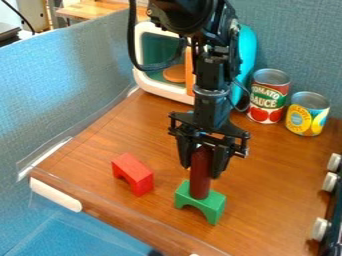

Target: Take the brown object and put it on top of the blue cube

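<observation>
blue-grey padded walls stand behind and to the left of a brown wooden table. over the table the black claw hangs down, drawn in narrow around a dark brown cylinder, one finger on each side of it. the cylinder is upright, with its lower end at the top of a green arch block; whether it bears its weight there, i cannot tell. just left of the claw in the view, a red arch block sits on the table, apart from the green one. farther back, behind the arm, are a white toy oven with an orange round thing at its window, and a rounded turquoise thing beside it. to the right of those, a red can and a shorter yellow can stand upright, close together near the back wall. pale knobs line a dark toy stove at the view's right edge. a white handle lies along the table's near left edge.
</observation>
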You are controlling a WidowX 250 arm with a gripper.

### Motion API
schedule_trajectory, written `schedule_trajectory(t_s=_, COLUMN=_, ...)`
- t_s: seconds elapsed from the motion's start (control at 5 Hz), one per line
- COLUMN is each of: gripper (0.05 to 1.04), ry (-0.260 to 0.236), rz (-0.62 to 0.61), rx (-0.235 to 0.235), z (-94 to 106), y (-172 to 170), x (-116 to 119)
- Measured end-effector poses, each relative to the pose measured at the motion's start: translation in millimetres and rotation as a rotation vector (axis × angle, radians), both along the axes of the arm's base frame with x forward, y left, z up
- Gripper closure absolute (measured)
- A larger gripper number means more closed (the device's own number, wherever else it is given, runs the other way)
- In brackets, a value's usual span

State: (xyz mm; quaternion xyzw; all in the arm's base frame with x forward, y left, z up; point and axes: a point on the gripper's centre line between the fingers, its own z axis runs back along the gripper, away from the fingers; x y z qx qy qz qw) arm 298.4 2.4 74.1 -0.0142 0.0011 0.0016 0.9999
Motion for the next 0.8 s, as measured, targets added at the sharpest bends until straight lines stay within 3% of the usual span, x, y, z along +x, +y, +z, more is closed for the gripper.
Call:
schedule_trajectory(t_s=0.2, gripper=0.552, ry=0.005, rz=-0.014, rx=-0.014, z=1.7, y=-2, x=-6)
schedule_trajectory(t_s=0.4, gripper=0.552, ry=-0.011, rz=-0.032, rx=-0.042, z=17.2, y=0, x=-13)
schedule_trajectory(t_s=0.6, gripper=0.552, ry=-0.035, rz=-0.048, rx=-0.092, z=47.7, y=13, x=-24)
schedule_trajectory(t_s=0.8, gripper=0.552, ry=-0.098, rz=-0.003, rx=-0.097, z=81.9, y=42, x=-27)
